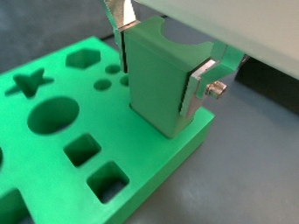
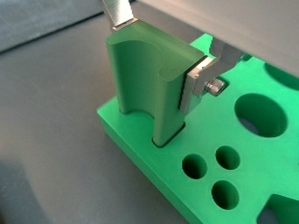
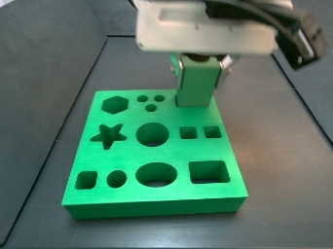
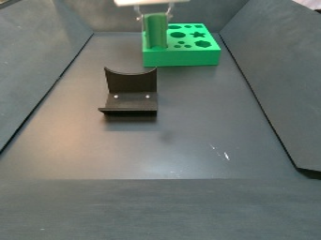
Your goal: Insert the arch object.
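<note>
The arch object (image 1: pixel 158 92) is a dull grey-green block with a semicircular notch in its upper end. It stands upright between my gripper's (image 1: pixel 162 66) silver fingers, which are shut on its sides. Its lower end sits in a hole near the corner of the green board (image 1: pixel 152 171). Both wrist views show this; in the second one the block (image 2: pixel 146 87), the gripper (image 2: pixel 158 52) and the board (image 2: pixel 251 175) show again. In a side view the gripper (image 3: pixel 198 63) holds the block (image 3: pixel 196 88) over the board's (image 3: pixel 130 158) far right part.
The board has several shaped holes: star, hexagon, circles, squares. In a side view the dark fixture (image 4: pixel 128 94) stands on the floor in front of the board (image 4: pixel 201 58), and the gripper (image 4: pixel 156 17) holds the block (image 4: pixel 156 32). Dark walls line the floor.
</note>
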